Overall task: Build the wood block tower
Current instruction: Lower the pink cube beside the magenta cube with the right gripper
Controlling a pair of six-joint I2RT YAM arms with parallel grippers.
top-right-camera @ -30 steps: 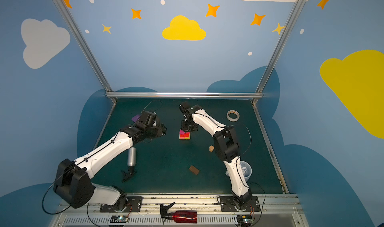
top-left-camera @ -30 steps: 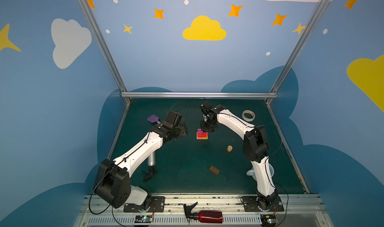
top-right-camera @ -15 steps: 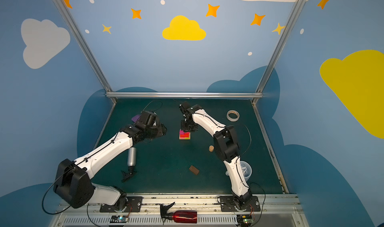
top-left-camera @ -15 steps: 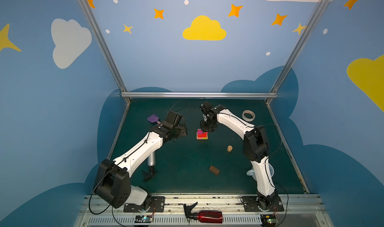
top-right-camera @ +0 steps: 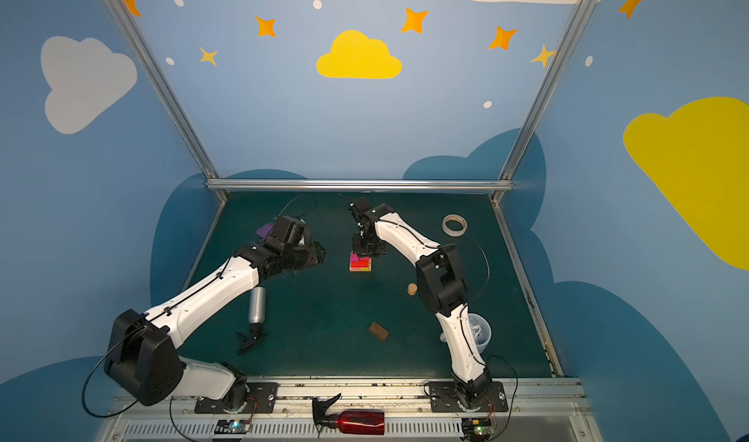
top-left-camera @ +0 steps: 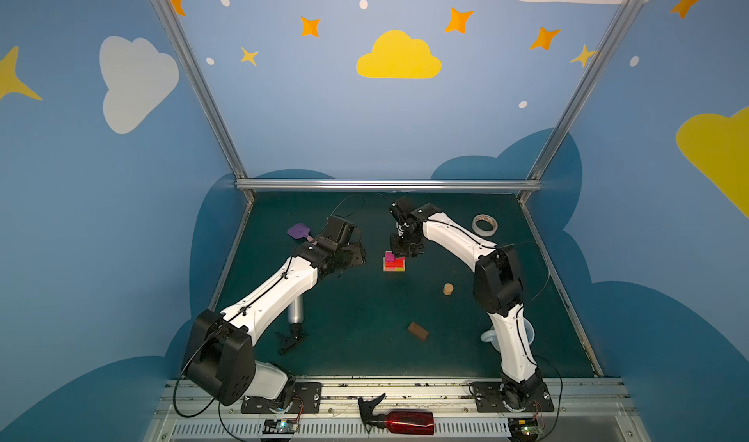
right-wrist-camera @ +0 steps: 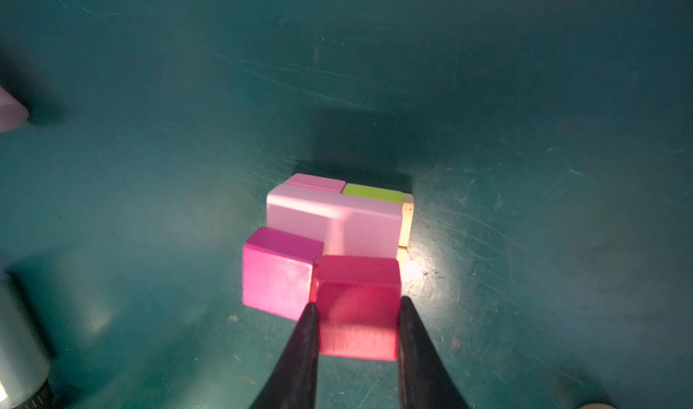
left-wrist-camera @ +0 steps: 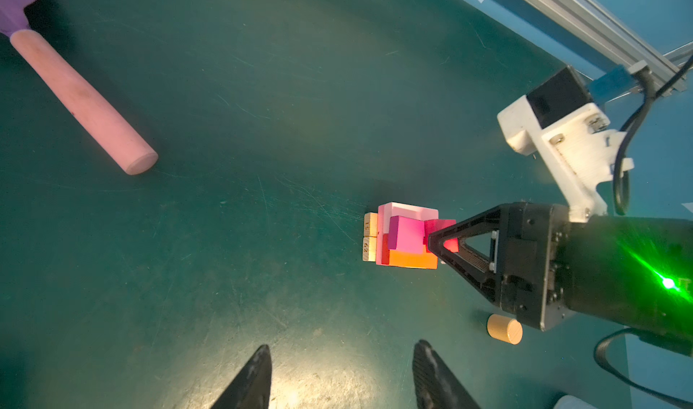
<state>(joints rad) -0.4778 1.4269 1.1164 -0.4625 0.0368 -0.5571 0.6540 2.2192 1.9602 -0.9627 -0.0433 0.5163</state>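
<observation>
The tower (top-left-camera: 394, 263) (top-right-camera: 360, 264) stands mid-table: tan base, then pink, lime-green and red-orange bars. A magenta square (right-wrist-camera: 279, 272) (left-wrist-camera: 407, 234) sits on its top. My right gripper (right-wrist-camera: 358, 304) (top-left-camera: 405, 251) is shut on a red square block (right-wrist-camera: 358, 313) (left-wrist-camera: 438, 225), held right beside the magenta square over the tower; whether it rests there I cannot tell. My left gripper (left-wrist-camera: 343, 345) (top-left-camera: 353, 254) is open and empty, left of the tower and apart from it. A tan cylinder (top-left-camera: 448, 288) (left-wrist-camera: 504, 328) and a dark brown block (top-left-camera: 418, 331) (top-right-camera: 378, 331) lie loose on the mat.
A purple spatula (top-left-camera: 299, 231) with a pink handle (left-wrist-camera: 82, 99) lies at the back left. A white tape roll (top-left-camera: 484, 225) is at the back right. A silver bottle (top-left-camera: 296, 310) lies under the left arm, and a red spray bottle (top-left-camera: 405, 421) lies on the front rail.
</observation>
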